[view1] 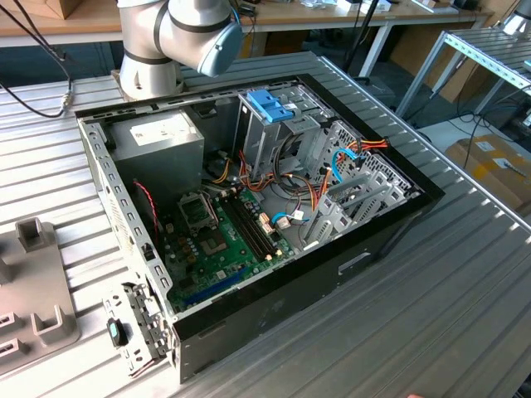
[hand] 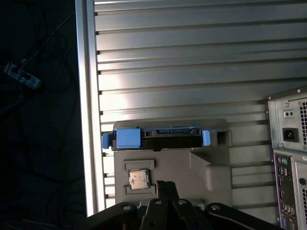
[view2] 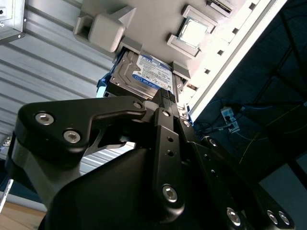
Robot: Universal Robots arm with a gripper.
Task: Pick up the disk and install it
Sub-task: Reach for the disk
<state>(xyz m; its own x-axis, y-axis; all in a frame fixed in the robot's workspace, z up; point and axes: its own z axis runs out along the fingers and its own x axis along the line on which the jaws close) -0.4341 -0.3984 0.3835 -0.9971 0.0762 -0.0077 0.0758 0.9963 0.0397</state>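
Disk [view2: 152,74] in grey fixture [view2: 103,31], partly behind gripper [view2: 163,100]

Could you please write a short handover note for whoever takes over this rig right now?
Gripper: shut and well above the disk, not gripping it.
Disk: the flat silver metal hard drive with a blue plastic edge frame sits in a slot of the grey plastic holder on the ribbed metal table, near the open black computer case.
Done: nothing that shows; the disk is not yet picked up.
Left: the pick-up and the install in the case.
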